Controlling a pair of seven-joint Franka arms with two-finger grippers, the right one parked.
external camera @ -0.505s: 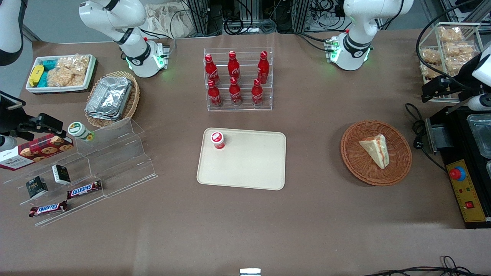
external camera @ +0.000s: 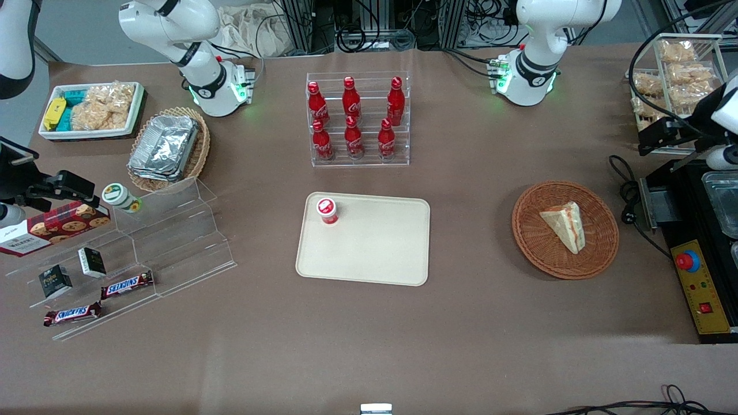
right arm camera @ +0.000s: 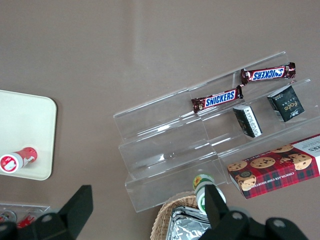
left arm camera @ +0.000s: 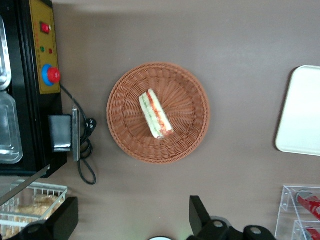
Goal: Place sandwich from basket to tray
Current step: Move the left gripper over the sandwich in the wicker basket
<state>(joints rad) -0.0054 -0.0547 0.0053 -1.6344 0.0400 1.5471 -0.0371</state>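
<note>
The sandwich (external camera: 564, 226), a pale wrapped wedge with red and green filling along its edge, lies in the round reddish-brown basket (external camera: 530, 245). The cream tray (external camera: 375, 253) sits mid-table, a good gap away toward the parked arm's end. My gripper (external camera: 648, 138) hangs high at the working arm's end of the table, over the black machine's edge and apart from the basket. In the left wrist view its fingers (left arm camera: 200, 215) stand wide apart around bare tabletop, so the gripper (left arm camera: 132, 220) is open and empty. That view also shows the sandwich (left arm camera: 156, 115), the basket (left arm camera: 125, 132) and a tray (left arm camera: 302, 115) edge.
A small red-capped bottle (external camera: 327, 210) stands on the tray's corner. A clear rack of red cola bottles (external camera: 357, 118) is farther from the camera than the tray. A black machine with a red button (external camera: 687, 261), its cable (external camera: 627, 193) and a wire rack of snack bags (external camera: 680, 75) flank the basket.
My gripper has shifted slightly toward the working arm's end of the table. The sandwich, basket and tray have not moved.
</note>
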